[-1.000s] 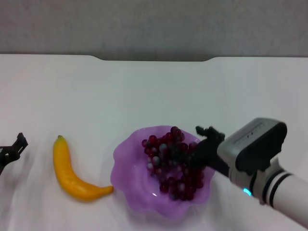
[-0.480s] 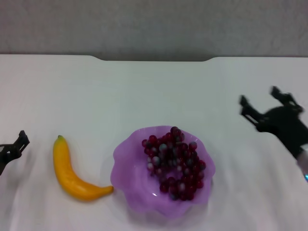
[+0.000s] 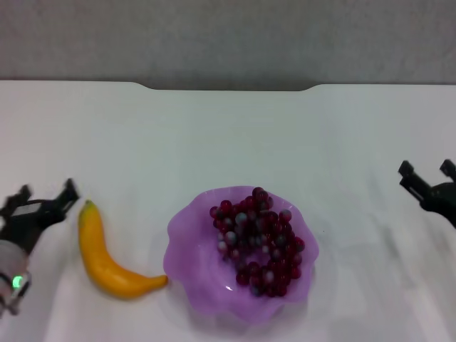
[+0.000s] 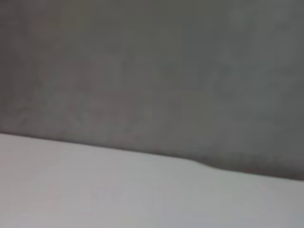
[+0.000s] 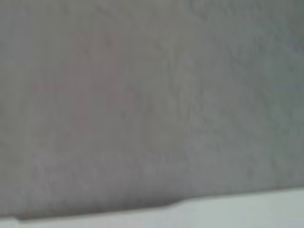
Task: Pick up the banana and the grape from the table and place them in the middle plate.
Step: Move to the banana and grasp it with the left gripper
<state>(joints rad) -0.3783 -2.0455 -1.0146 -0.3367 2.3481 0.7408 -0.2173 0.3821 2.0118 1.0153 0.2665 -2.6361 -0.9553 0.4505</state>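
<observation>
Left gripper (image 3: 44, 198): at the left edge of the head view, just beside the banana's stem end, not touching it. Its two dark fingers stand wide apart with nothing between them. A green light shows on the arm below it.

Right gripper (image 3: 427, 173): at the right edge of the head view, well apart from the plate. Its fingers are spread and empty.

Banana (image 3: 104, 254): lies flat on the table (image 3: 235, 135), left of the plate. Green stem tip points toward the far side; the other end curves round to touch, or nearly touch, the plate's left rim.

Plate (image 3: 191, 256): translucent purple with a wavy rim, at the centre near edge of the table.

Grape (image 3: 256, 241): the bunch lies inside the plate, slightly right of its centre, dark red with some grey-frosted berries.

Both wrist views show only the grey wall and a strip of the table (image 4: 95, 190); no fingers or task items appear in them.
</observation>
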